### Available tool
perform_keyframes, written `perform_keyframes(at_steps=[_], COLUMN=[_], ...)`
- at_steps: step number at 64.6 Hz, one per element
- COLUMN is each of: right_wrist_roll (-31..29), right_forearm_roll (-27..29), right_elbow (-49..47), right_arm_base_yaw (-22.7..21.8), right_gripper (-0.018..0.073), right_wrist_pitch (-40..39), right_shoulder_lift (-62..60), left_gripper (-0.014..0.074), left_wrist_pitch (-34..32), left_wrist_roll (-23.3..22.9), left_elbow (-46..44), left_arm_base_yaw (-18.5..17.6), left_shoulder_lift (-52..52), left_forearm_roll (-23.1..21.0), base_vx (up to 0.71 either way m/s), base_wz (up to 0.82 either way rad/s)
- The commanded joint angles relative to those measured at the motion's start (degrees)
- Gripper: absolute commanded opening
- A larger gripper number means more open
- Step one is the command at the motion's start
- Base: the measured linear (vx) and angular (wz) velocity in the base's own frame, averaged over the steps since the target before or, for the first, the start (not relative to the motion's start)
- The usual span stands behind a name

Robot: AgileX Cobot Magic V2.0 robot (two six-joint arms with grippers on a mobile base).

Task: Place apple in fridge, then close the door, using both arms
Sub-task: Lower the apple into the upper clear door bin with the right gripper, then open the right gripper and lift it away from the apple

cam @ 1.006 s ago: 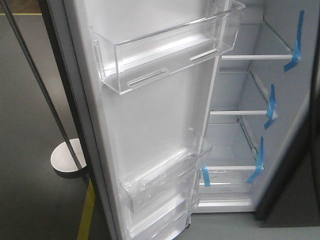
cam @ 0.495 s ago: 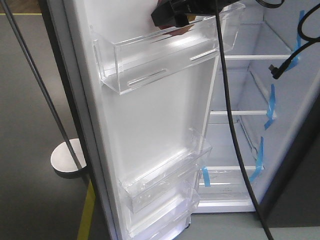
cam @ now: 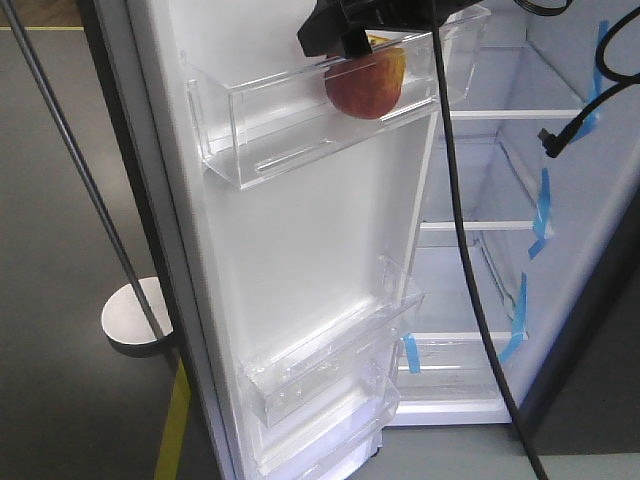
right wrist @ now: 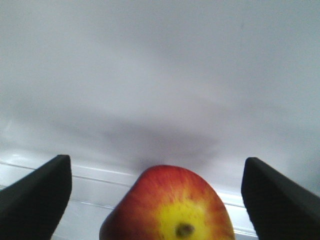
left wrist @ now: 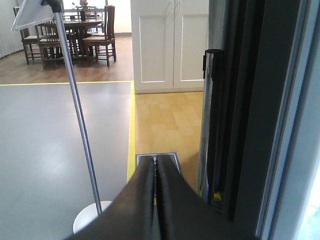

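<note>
At the upper centre of the front view the apple [cam: 365,85] lies in the top bin [cam: 260,150] of the door [cam: 300,240], your right tool [right wrist: 156,162] spread wide around it and holding nothing, so placing looks done: lift clear, then push the door with the closed, empty left tool [left wrist: 156,162].

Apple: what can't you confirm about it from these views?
Right wrist view: the apple has its underside cut off by the bottom edge.
Front view: the right gripper covers its top; whether it rests on the door bin floor is unclear.
Left wrist view: apple out of frame.
</note>
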Motion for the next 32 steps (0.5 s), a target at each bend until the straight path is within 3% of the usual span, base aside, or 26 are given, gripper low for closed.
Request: perform_keyframes(at_steps=[1,10,23,32], right_wrist_roll=[0.0,4.8,13.2,16.7], right_forearm_roll=[0.5,-2.9,-16.4,-22.5], right_elbow=[-1.8,-1.8,-0.9,6.6], right_arm_base_yaw=[0.1,-0.3,-0.3,-0.3], right_gripper=[0.0662,0.0622,0.0552,0.0544], right_wrist_pitch=[-3.1,-6.0,-2.2,0.1], right_shoulder_lift=[-3.9,-7.5,-13.7,-20.2], left_gripper=[-0.0005,-0.0005,-0.0005,-0.0005], left_wrist_pitch=[-4.5,-4.5,-4.5,-4.5], left_wrist_roll=[-0.1,-0.1,-0.1,-0.1], left_elbow=[1.1,1.1,1.1,1.1], left_arm_base_yaw=[-0.5,-0.5,-0.5,-0.5], left_shoulder_lift=[-0.8,-0.8,-0.8,-0.8], left_forearm_roll=[-0.1,-0.1,-0.1,-0.1], base_vx=[0.0,0.0,0.0,0.0], base_wz=[0.0,0.0,0.0,0.0])
